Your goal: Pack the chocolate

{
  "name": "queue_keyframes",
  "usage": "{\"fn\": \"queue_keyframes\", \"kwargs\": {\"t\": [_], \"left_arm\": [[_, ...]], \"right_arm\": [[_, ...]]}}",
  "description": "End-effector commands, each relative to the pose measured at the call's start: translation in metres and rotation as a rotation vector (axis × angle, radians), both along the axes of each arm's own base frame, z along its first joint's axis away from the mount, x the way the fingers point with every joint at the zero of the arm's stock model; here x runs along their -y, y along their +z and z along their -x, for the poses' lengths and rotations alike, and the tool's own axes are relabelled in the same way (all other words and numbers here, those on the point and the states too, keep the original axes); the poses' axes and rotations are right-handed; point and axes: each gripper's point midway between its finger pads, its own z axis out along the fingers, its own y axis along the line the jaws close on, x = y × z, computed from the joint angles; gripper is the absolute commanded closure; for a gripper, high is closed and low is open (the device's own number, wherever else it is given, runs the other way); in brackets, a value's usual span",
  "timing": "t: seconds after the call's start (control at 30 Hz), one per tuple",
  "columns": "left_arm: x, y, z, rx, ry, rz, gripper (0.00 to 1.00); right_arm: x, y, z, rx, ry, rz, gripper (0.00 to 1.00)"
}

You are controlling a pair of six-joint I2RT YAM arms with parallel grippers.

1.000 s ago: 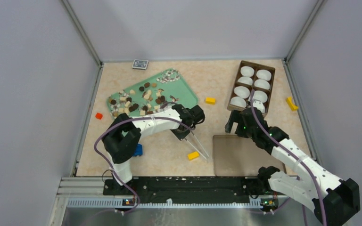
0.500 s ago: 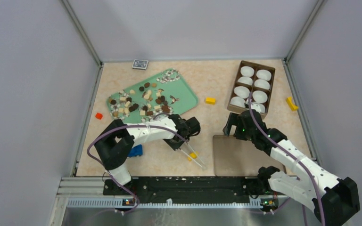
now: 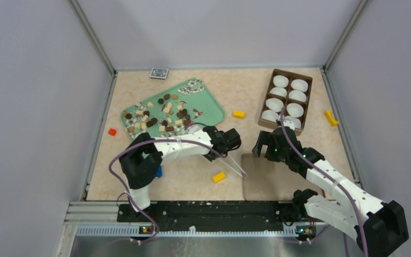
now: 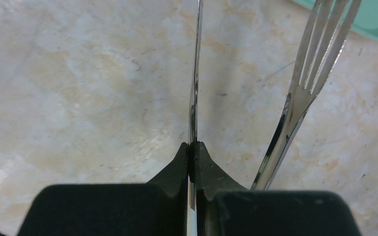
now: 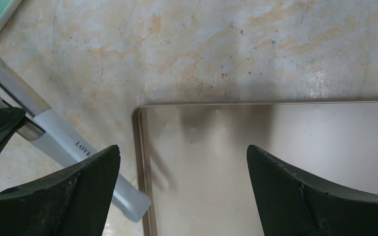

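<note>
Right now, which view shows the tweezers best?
Left wrist: the tweezers fill the frame, one arm pinched in the shut left gripper, the slotted arm free. Top view shows them small and thin; right wrist catches only one end beside the lid.

The overhead camera sees the whole table (image 3: 192, 184); both wrist cameras look closely down, sharing the tweezers (image 5: 69, 135).

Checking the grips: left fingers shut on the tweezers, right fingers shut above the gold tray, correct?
No. The left fingers are shut on the tweezers, but the right fingers stand wide open above the gold tray; the right wrist view shows it.
</note>
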Motion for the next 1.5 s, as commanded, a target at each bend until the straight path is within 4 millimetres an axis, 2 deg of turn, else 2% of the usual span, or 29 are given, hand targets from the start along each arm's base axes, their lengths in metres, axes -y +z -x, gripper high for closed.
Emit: {"fn": "queue_keyframes", "kwargs": {"t": [0.0,0.13,0.37,0.5,0.6,0.77,0.8,0.83,0.9,0.93,1.0,1.1,1.2,1.3,1.4,1.47], "left_arm": [[0.001,0.000,-0.023,0.083,0.072,-0.065,1.00],[-0.006,-0.018,-0.005,-0.006,0.070,-0.076,1.00],[-0.058,-0.019,0.033,-0.047,0.138,-0.059,1.00],[-0.079,-0.022,0.050,-0.074,0.168,-0.063,1.00],[-0.083,-0.027,0.059,-0.109,0.169,-0.065,1.00],[-0.077,-0.036,0.064,-0.136,0.130,-0.062,1.00],[-0.073,-0.036,0.061,-0.133,0.112,-0.062,0.95],[-0.068,-0.034,0.057,-0.129,0.093,-0.061,0.84],[-0.056,-0.029,0.050,-0.122,0.029,-0.061,0.53],[-0.047,-0.026,0.046,-0.115,-0.003,-0.054,0.44],[-0.031,-0.022,0.038,-0.109,-0.066,-0.034,0.36],[-0.008,-0.007,0.029,-0.092,-0.153,0.001,0.31],[0.003,0.025,0.019,-0.032,-0.222,0.028,0.26],[0.004,0.068,0.010,0.072,-0.267,0.076,0.22],[-0.006,0.113,0.009,0.189,-0.319,0.141,0.18],[-0.018,0.129,0.010,0.236,-0.342,0.162,0.17]], "right_arm": [[-0.002,-0.002,-0.002,0.009,0.011,-0.011,0.03],[-0.002,-0.002,-0.001,0.005,0.012,-0.008,0.03],[-0.004,-0.003,-0.004,0.006,0.016,-0.008,0.03],[-0.009,-0.005,-0.008,0.001,0.024,-0.015,0.03],[-0.013,-0.004,-0.010,-0.004,0.033,-0.026,0.04],[-0.024,0.003,-0.012,0.014,0.098,-0.053,0.04],[-0.027,0.006,-0.012,0.025,0.121,-0.052,0.04],[-0.029,0.010,-0.012,0.039,0.141,-0.045,0.04],[-0.032,0.016,-0.012,0.068,0.171,-0.020,0.03],[-0.031,0.018,-0.013,0.078,0.175,-0.007,0.03],[-0.029,0.021,-0.013,0.095,0.175,0.009,0.03],[-0.027,0.022,-0.012,0.109,0.183,0.023,0.03],[-0.031,0.026,-0.007,0.133,0.220,0.022,0.03],[-0.039,0.031,0.000,0.169,0.261,0.006,0.03],[-0.047,0.036,0.004,0.204,0.299,-0.015,0.03],[-0.056,0.041,0.007,0.226,0.330,-0.018,0.03]]}}
